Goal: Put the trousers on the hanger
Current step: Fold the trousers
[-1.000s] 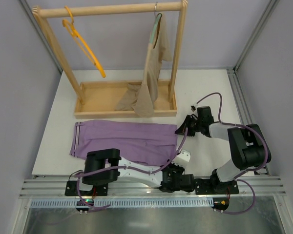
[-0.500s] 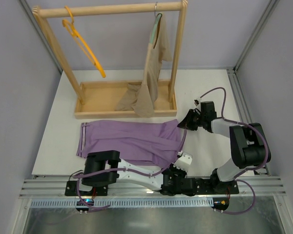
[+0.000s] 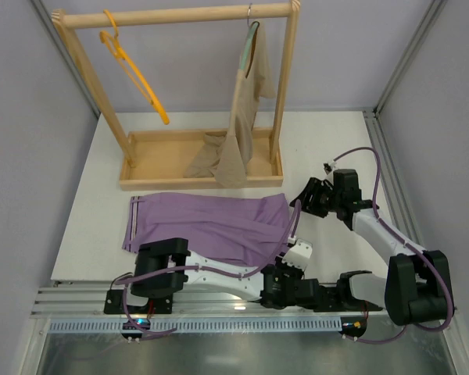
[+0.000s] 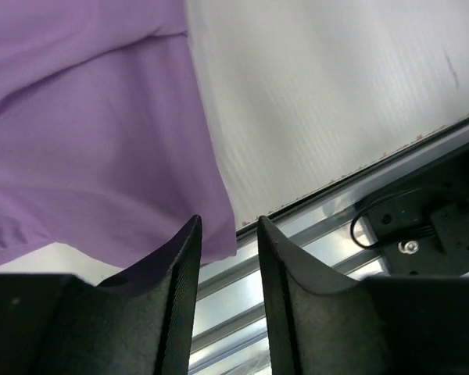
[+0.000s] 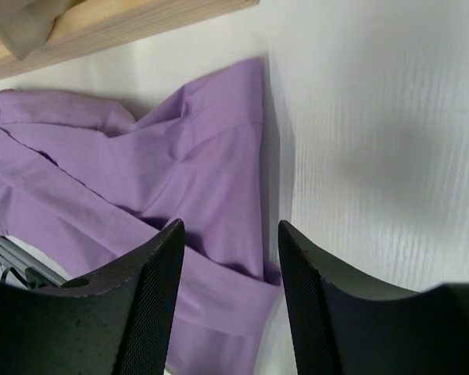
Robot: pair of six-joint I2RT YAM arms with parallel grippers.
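The lilac trousers (image 3: 207,223) lie flat on the white table (image 3: 336,141), waistband to the left and leg ends to the right. The orange hanger (image 3: 133,70) hangs bare on the left of the wooden rail. My left gripper (image 3: 295,262) is at the near right corner of the legs; in the left wrist view it (image 4: 228,226) is open by a narrow gap, with the hem (image 4: 102,141) just beyond the fingertips and nothing between them. My right gripper (image 3: 305,199) is open at the far right hem, hovering over the trousers (image 5: 180,156) with nothing gripped.
The wooden rack (image 3: 180,14) with its tray base (image 3: 160,152) stands at the back. A beige garment (image 3: 246,117) hangs from a grey-green hanger on the rack's right side. Aluminium rails (image 3: 219,301) run along the table's near edge.
Both grippers have opened and let go of the leg ends. The trousers were drawn to the right and now lie flat. The right arm has pulled back to the right.
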